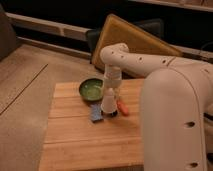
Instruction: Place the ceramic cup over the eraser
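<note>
The small, white, tapered shape over the middle of the wooden table (75, 145) is my gripper's hand. My gripper (111, 93) points straight down from the white arm and is shut. At the hand's lower right edge a small dark bit shows, which looks like the eraser (114, 114); most of it is hidden by the hand. Where the cup is I cannot tell.
A green bowl (91, 90) sits just behind and left of the gripper. A flat blue block (96, 113) lies at the gripper's left, a small orange-red piece (123, 108) at its right. A tan board (135, 42) leans behind the table. My arm's white body fills the right side.
</note>
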